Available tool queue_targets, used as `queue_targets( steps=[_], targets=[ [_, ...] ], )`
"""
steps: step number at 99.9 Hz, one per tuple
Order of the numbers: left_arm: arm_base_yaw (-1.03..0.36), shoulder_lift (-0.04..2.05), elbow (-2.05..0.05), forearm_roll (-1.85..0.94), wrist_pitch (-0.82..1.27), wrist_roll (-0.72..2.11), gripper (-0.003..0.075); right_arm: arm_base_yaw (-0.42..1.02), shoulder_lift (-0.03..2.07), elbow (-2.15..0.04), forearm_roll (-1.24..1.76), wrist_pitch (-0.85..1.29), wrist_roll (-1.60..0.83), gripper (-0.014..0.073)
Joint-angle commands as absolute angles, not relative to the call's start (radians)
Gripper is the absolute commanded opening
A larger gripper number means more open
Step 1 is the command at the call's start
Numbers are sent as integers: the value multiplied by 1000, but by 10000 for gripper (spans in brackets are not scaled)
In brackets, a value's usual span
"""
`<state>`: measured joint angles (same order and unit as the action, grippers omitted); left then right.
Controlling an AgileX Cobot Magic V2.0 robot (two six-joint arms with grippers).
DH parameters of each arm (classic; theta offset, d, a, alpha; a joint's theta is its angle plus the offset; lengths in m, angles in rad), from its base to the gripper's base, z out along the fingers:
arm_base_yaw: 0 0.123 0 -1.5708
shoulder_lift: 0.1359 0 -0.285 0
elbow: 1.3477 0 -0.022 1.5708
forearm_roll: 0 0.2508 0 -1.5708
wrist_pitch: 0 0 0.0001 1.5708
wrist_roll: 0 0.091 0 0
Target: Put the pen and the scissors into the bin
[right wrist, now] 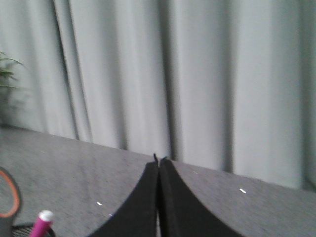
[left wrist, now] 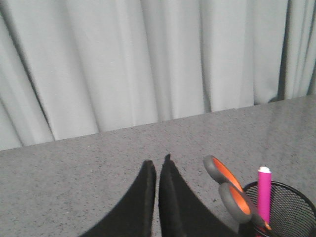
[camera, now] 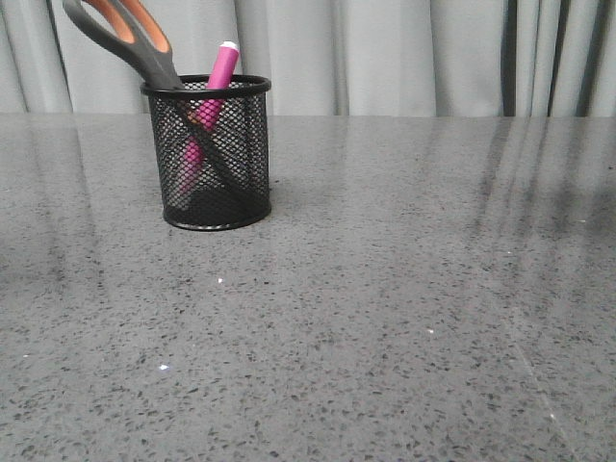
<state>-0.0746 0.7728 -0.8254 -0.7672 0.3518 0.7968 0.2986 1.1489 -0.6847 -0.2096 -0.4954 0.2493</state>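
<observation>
Pen, scissors upright inside bin.

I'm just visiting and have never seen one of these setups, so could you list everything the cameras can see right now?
Bin: one, black wire mesh, standing upright on the left part of the table.
Scissors: one pair, dark grey handles lined in orange, blades down inside the bin, handles leaning out to the left.
Pen: one, magenta-pink with a white end, standing tilted in the bin beside the scissors.
Table: one, speckled grey stone-like top.
Curtain: pale grey, hanging behind the table.
Plant: a few green leaves at the edge of the right wrist view.
Left gripper: one, black, fingers shut, holding nothing.
Right gripper: one, black, fingers shut, holding nothing.
</observation>
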Motion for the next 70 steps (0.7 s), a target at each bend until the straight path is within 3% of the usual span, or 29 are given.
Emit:
queue_targets(
  steps=[1,23,42,70],
  targets=[
    [-73,716,-789,-785,212,792,-22,247,1016,-664,-192,-439,220,-75],
    [-73,517,-568,-785,48,792,-22,148,711,-462,-199,-414,133,-75],
    [-73,341,-382,-807,30,783,-22,70,438,-260,-199,-401,131,-74],
    [-73,161,-223,-889,-97,783,-22,14,100,-135,-199,-143,129,-74]
  ],
)
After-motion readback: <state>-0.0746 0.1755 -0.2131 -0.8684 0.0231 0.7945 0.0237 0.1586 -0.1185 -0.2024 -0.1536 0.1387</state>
